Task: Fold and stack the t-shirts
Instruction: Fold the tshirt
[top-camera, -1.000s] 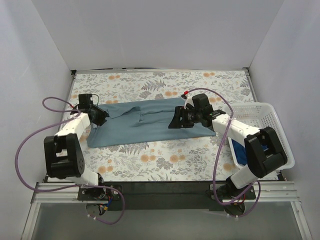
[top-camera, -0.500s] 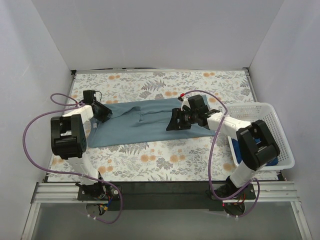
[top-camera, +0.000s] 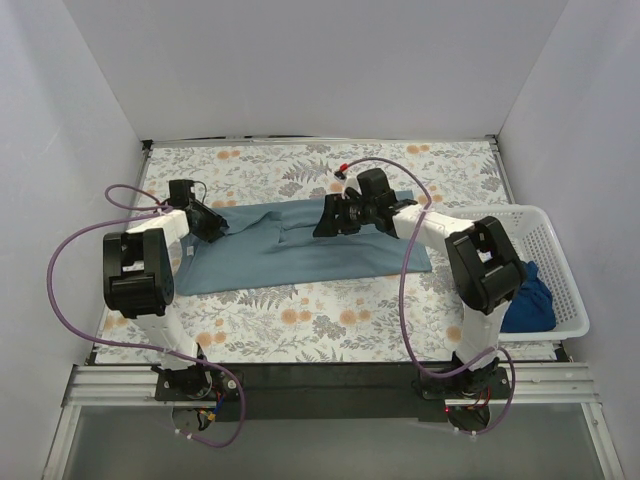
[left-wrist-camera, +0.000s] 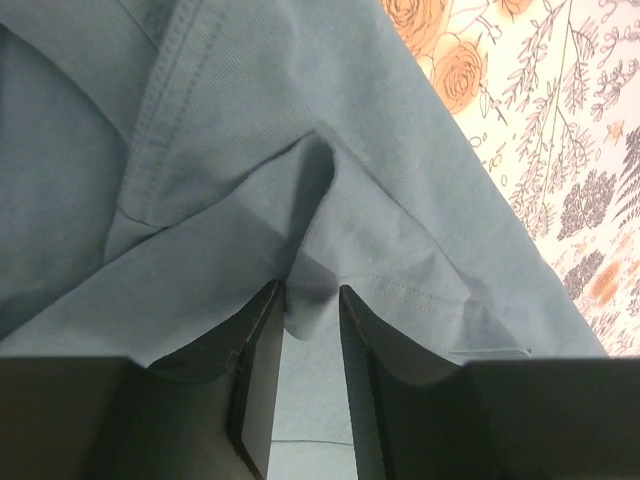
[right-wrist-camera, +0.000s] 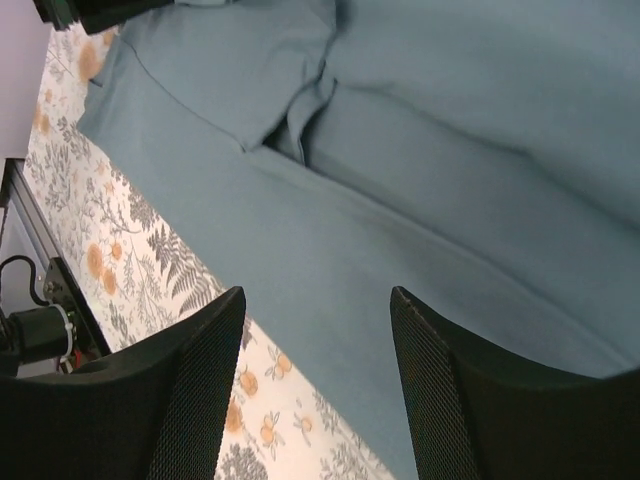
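**One near-pinch, one open hover**

My left gripper, arm stretched low, is nearly closed around a pucker near the left end of the slate-blue t-shirt. My right gripper hangs wide open above the shirt's upper middle, holding nothing. The shirt lies spread on the table.

Right arm partly hides royal-blue t-shirt in basket.

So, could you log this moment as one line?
left gripper: closing on slate shirt | right gripper: open over it | royal-blue shirt: in basket
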